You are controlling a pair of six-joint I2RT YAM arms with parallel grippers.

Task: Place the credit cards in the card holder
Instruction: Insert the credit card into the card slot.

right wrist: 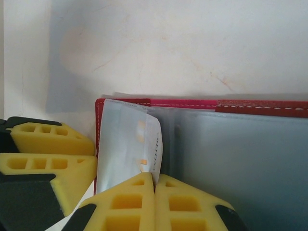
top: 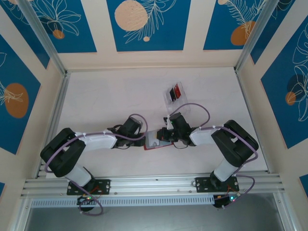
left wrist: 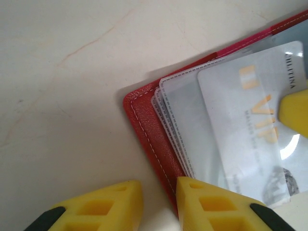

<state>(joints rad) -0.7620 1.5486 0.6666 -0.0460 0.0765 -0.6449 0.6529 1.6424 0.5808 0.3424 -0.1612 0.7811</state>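
Note:
The red card holder (top: 155, 140) lies open on the table between both arms, its clear sleeves up (left wrist: 149, 130) (right wrist: 192, 104). A pale silver credit card (left wrist: 240, 125) with gold "VIP" lettering sits partly inside one sleeve. My right gripper (right wrist: 155, 180) (top: 166, 136) is shut on that card's (right wrist: 127, 144) near edge. My left gripper (left wrist: 160, 204) (top: 146, 141) is at the holder's red corner. Its jaws are a little apart and the stitched edge runs into the gap along the right finger. A red card (top: 177, 90) and a black card (top: 171, 93) lie farther back.
The red and black cards rest in a clear plastic tray (top: 183, 102) behind the right arm. The left gripper's yellow fingers (right wrist: 53, 163) show just left of the holder. Pale tabletop lies all around, with aluminium rails (top: 144, 183) along the near edge.

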